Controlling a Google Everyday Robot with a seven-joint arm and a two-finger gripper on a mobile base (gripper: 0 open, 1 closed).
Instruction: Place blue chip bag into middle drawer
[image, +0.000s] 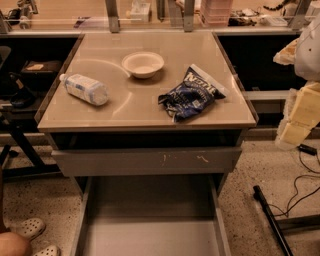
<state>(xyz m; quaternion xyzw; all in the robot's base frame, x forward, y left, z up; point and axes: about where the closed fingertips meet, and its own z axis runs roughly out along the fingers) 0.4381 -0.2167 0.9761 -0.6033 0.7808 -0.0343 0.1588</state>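
Note:
The blue chip bag (191, 95) lies crumpled on the right side of the tan cabinet top (125, 112), white lettering up, near the right edge. The middle drawer (150, 237) is pulled out below the cabinet front, and its flat grey floor shows nothing on it. My gripper (294, 131) hangs at the right edge of the view, pale yellow, off the cabinet's right side and to the right of the bag. It holds nothing that I can see.
A white bowl (143, 64) stands at the middle back of the top. A clear water bottle (85, 88) lies on its side at the left. A grey drawer front with scuff marks (150, 160) sits above the open drawer. Cables and a black pole (272, 220) lie on the floor at right, shoes (32, 227) at lower left.

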